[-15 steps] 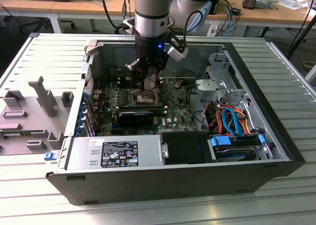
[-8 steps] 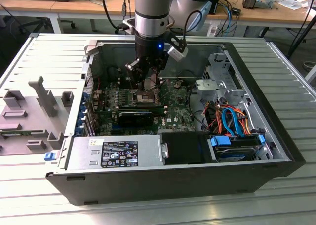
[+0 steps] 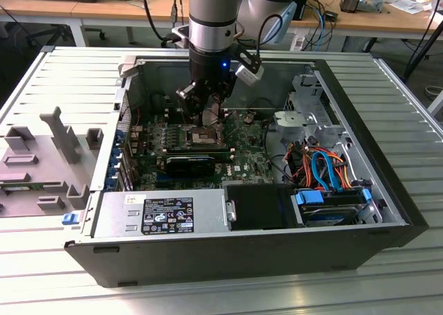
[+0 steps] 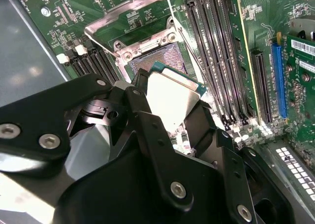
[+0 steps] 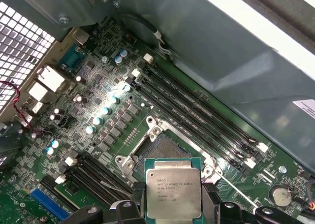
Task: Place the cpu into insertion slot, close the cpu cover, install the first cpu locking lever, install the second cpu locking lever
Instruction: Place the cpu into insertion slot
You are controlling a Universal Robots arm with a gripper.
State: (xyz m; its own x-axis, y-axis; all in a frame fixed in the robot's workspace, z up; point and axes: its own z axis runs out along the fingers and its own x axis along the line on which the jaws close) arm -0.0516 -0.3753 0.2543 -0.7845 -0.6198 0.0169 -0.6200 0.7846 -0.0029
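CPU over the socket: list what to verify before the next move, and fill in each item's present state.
1. Grip: fingers shut on the edges of the cpu: ok.
2. insertion slot bare, no chip in it: ok.
3. cpu cover swung up, off the slot: ok.
4. cpu centred over the slot: cannot tell, both wrist views look at a slant.
5. cpu seated in the slot: not ok, it hangs above it.
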